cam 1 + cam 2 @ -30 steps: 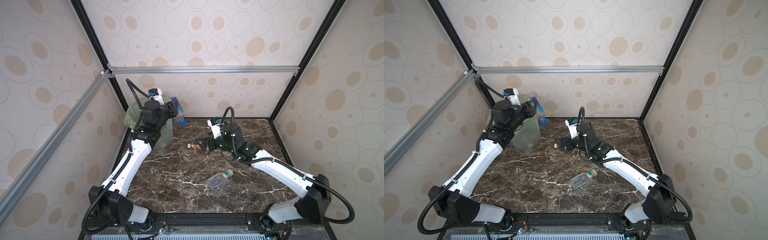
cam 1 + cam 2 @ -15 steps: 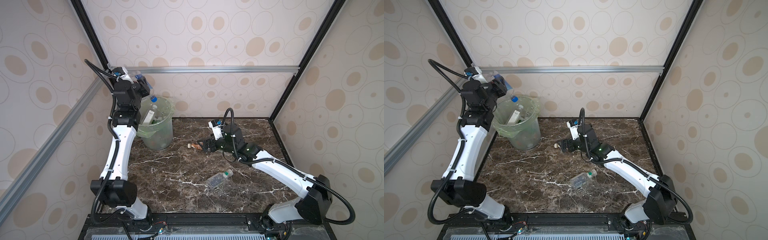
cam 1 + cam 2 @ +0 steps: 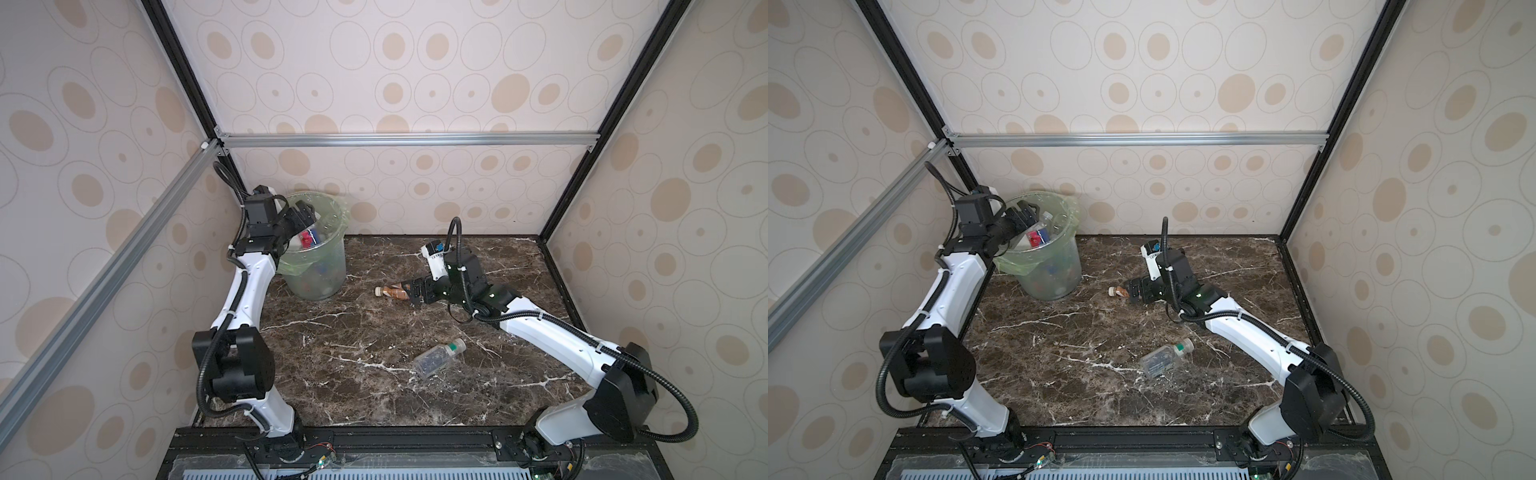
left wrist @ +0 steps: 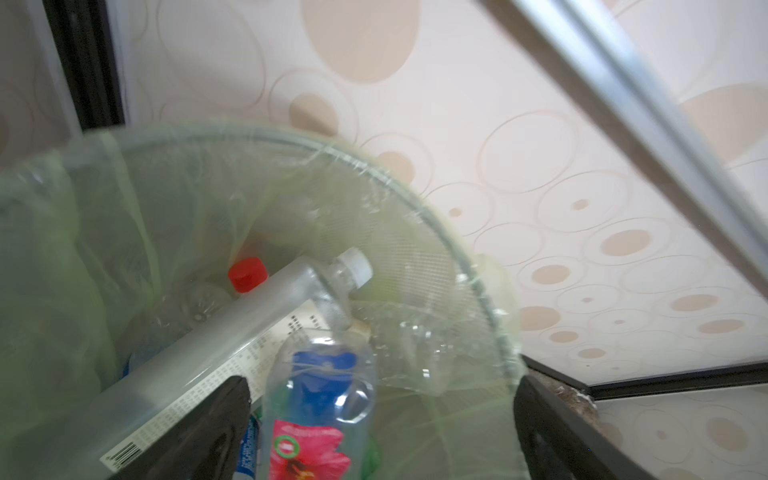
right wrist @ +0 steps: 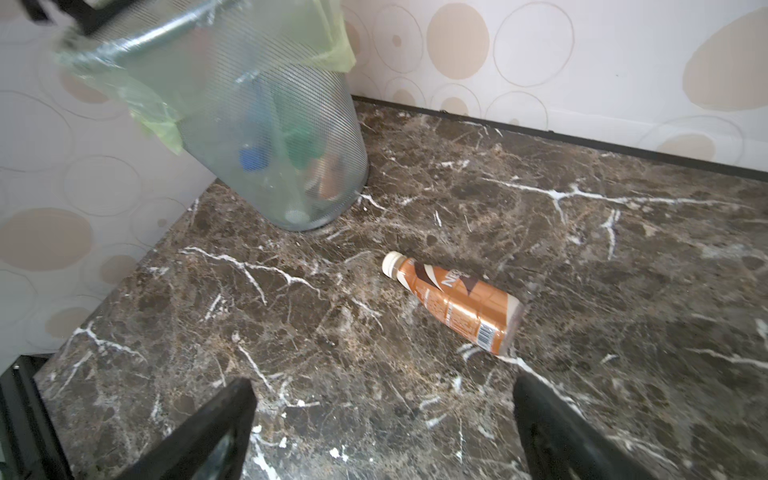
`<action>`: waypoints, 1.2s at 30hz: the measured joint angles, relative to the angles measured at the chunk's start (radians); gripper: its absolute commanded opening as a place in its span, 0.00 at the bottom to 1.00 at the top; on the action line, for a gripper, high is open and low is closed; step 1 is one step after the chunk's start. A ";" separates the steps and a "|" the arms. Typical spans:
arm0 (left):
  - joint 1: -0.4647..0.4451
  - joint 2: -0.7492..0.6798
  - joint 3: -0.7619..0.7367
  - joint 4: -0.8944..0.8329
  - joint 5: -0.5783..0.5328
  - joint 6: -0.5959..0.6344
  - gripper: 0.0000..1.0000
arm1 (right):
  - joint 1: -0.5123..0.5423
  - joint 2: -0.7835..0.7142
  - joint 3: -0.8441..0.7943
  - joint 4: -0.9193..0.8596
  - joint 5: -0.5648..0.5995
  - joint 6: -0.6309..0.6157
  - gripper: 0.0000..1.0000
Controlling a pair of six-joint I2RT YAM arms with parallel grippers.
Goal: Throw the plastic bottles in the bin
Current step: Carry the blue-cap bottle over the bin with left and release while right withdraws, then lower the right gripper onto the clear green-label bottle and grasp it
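Although most plastic bottles [image 4: 320,395] lie heaped in the single bin [image 3: 322,278] at the desk's [image 3: 353,399] back-left corner, two are left on the desk: one brown-labelled bottle [image 3: 390,292] mid-back and one clear bottle [image 3: 436,361] nearer the front. Over the bin the left gripper [image 3: 304,215] hangs wide open and empty. Equally wide and empty, the right gripper [image 3: 410,293] hovers beside the brown one.
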 measured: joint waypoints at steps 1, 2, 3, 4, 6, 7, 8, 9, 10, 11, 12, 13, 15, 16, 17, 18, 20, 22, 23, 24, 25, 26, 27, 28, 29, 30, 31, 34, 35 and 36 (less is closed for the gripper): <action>-0.004 -0.025 0.011 0.003 0.002 0.000 0.99 | -0.003 0.000 -0.005 -0.015 0.015 0.003 1.00; -0.011 -0.048 0.023 0.008 0.003 0.001 0.99 | -0.004 0.000 -0.012 -0.033 0.030 0.008 1.00; -0.019 -0.066 0.033 0.014 0.004 0.003 0.99 | -0.005 -0.001 -0.021 -0.045 0.044 0.012 1.00; -0.031 -0.084 0.043 0.020 0.003 0.006 0.99 | -0.005 -0.004 -0.037 -0.061 0.060 0.019 1.00; -0.062 -0.111 0.052 0.027 -0.002 0.019 0.99 | -0.005 -0.018 -0.080 -0.103 0.097 0.036 1.00; -0.082 -0.123 0.053 0.029 -0.007 0.027 0.99 | -0.005 -0.030 -0.103 -0.131 0.115 0.049 1.00; -0.106 -0.132 0.053 0.029 -0.014 0.038 0.99 | -0.005 -0.044 -0.127 -0.161 0.130 0.064 1.00; -0.125 -0.137 0.053 0.029 -0.019 0.048 0.99 | -0.005 -0.057 -0.144 -0.186 0.140 0.078 1.00; -0.150 -0.140 0.051 0.029 -0.025 0.059 0.99 | -0.005 -0.076 -0.167 -0.211 0.153 0.097 1.00; -0.179 -0.145 0.043 0.035 -0.038 0.071 0.99 | -0.005 -0.099 -0.193 -0.233 0.161 0.121 1.00; -0.203 -0.152 0.031 0.042 -0.044 0.080 0.99 | -0.005 -0.122 -0.217 -0.250 0.168 0.141 1.00; -0.238 -0.164 0.005 0.053 -0.056 0.089 0.99 | -0.005 -0.149 -0.247 -0.262 0.174 0.165 1.00; -0.303 -0.187 -0.051 0.075 -0.068 0.103 0.99 | -0.005 -0.196 -0.303 -0.283 0.175 0.215 1.00; -0.341 -0.198 -0.080 0.082 -0.075 0.107 0.99 | -0.005 -0.213 -0.330 -0.291 0.174 0.240 1.00; -0.376 -0.205 -0.105 0.087 -0.080 0.111 0.99 | -0.005 -0.225 -0.355 -0.299 0.172 0.267 1.00; -0.410 -0.209 -0.124 0.093 -0.085 0.113 0.99 | -0.003 -0.231 -0.373 -0.305 0.169 0.289 1.00; -0.486 -0.211 -0.159 0.100 -0.100 0.121 0.99 | 0.006 -0.236 -0.407 -0.311 0.166 0.335 1.00; -0.546 -0.211 -0.191 0.105 -0.113 0.126 0.99 | 0.030 -0.237 -0.430 -0.309 0.159 0.380 1.00; -0.574 -0.211 -0.214 0.109 -0.121 0.127 0.99 | 0.044 -0.237 -0.438 -0.308 0.153 0.402 1.00; -0.593 -0.212 -0.232 0.112 -0.125 0.127 0.99 | 0.058 -0.236 -0.444 -0.304 0.148 0.423 1.00; -0.609 -0.213 -0.254 0.116 -0.126 0.126 0.99 | 0.075 -0.232 -0.450 -0.296 0.146 0.448 1.00; -0.624 -0.216 -0.285 0.126 -0.127 0.125 0.99 | 0.092 -0.225 -0.454 -0.285 0.144 0.471 1.00; -0.632 -0.219 -0.310 0.129 -0.127 0.123 0.99 | 0.107 -0.214 -0.457 -0.270 0.143 0.489 1.00; -0.635 -0.222 -0.336 0.131 -0.130 0.121 0.99 | 0.126 -0.198 -0.461 -0.252 0.140 0.512 1.00; -0.636 -0.223 -0.361 0.131 -0.134 0.118 0.99 | 0.142 -0.179 -0.464 -0.234 0.137 0.531 1.00; -0.636 -0.224 -0.378 0.130 -0.137 0.114 0.99 | 0.151 -0.161 -0.465 -0.222 0.133 0.546 1.00; -0.637 -0.226 -0.399 0.131 -0.141 0.108 0.99 | 0.163 -0.136 -0.467 -0.204 0.128 0.565 1.00; -0.637 -0.238 -0.443 0.131 -0.146 0.098 0.99 | 0.182 -0.084 -0.464 -0.134 0.124 0.607 1.00; -0.637 -0.245 -0.456 0.130 -0.150 0.095 0.99 | 0.185 -0.068 -0.462 -0.116 0.126 0.616 1.00; -0.638 -0.252 -0.462 0.131 -0.151 0.093 0.99 | 0.187 -0.052 -0.457 -0.102 0.127 0.621 1.00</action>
